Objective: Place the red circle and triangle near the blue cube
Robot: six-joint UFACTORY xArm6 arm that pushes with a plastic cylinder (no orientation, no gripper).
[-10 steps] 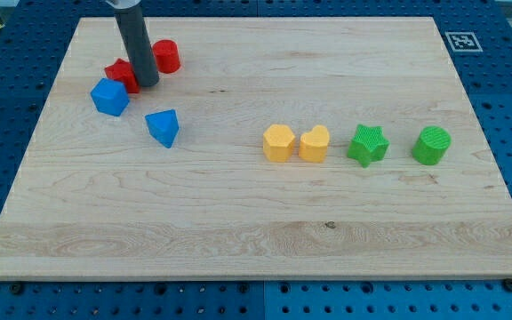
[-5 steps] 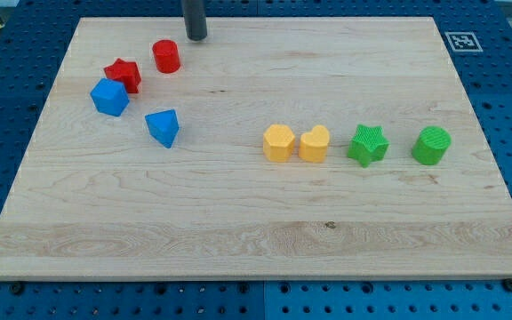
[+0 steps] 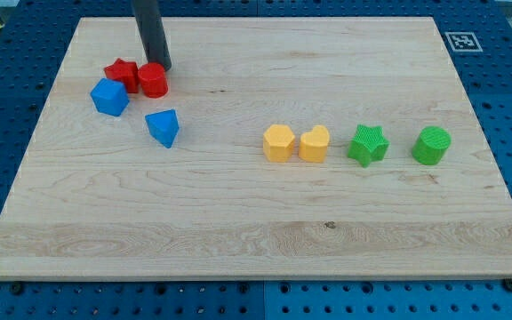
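- My arm carries no claw to open or shut: it ends in a straight dark rod, and my tip (image 3: 164,67) stands on the pale wooden board (image 3: 256,231) just above and to the right of the red cylinder block (image 3: 153,80), touching it or very nearly; I cannot tell which.
- The rod holds nothing, and its upper length is cut off by the view's top edge.
- The red cylinder block sits flush against the red angular block (image 3: 122,73) on its left; that block's shape is hard to make out from here, with jagged edges that could read as a star or a triangle.
- Both red blocks lie in the board's upper left, right by the blue cube (image 3: 109,97), which sits just below and left of the angular red block, touching or almost touching it.
- A blue triangular block (image 3: 163,127) lies near, below and to the right of the cube, apart from the reds.
- Well apart, across the board's middle right, runs a row: a yellow hexagonal block (image 3: 279,142) touching a yellow heart block (image 3: 315,143), then a green star block (image 3: 367,145) and a green cylinder block (image 3: 431,145).
- A black-and-white marker tag (image 3: 460,41) is fixed at the board's top right corner.
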